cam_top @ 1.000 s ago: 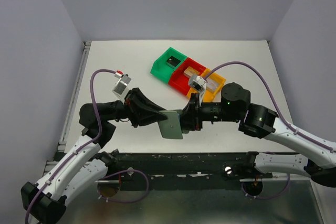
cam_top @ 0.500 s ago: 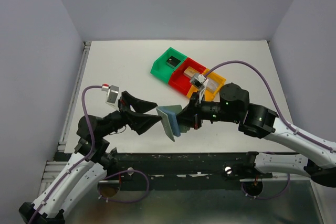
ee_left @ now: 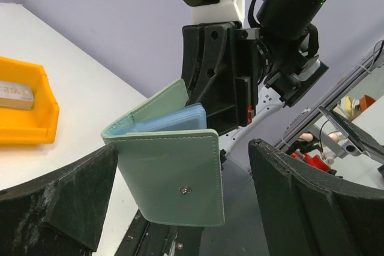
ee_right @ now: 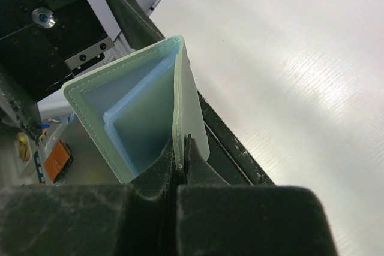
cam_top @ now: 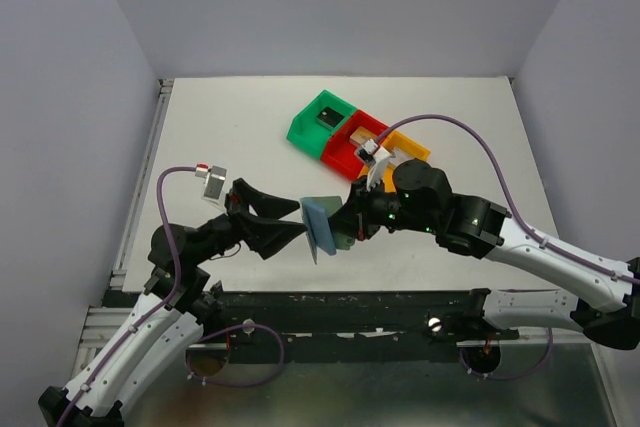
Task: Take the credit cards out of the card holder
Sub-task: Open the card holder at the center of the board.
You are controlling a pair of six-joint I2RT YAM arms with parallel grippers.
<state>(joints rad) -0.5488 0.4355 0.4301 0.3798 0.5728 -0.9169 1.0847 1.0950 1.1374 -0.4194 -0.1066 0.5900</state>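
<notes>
The card holder point(cam_top: 320, 225), a grey-green bifold with blue slots, hangs half open over the table. My right gripper point(cam_top: 345, 227) is shut on the edge of one panel point(ee_right: 180, 106). The other panel point(ee_left: 174, 178), with a snap stud, faces my left gripper point(ee_left: 183, 160). That gripper is open; its fingers stand either side of the panel, apart from it. No card shows in the slots point(ee_right: 141, 118). A black credit card point(cam_top: 327, 117) lies in the green bin, a tan one point(cam_top: 366, 135) in the red bin, a silver one point(ee_left: 15, 93) in the orange bin.
The green bin point(cam_top: 305, 127), red bin point(cam_top: 340, 155) and orange bin point(cam_top: 412, 150) stand in a row at the back centre, the orange one partly behind the right wrist. A black frame rail point(cam_top: 330, 302) runs along the near edge. Grey walls close three sides.
My left gripper opened, let go of the card holder and drew back to the left. The right gripper closed on the holder; the holder folded from flat to half open.
</notes>
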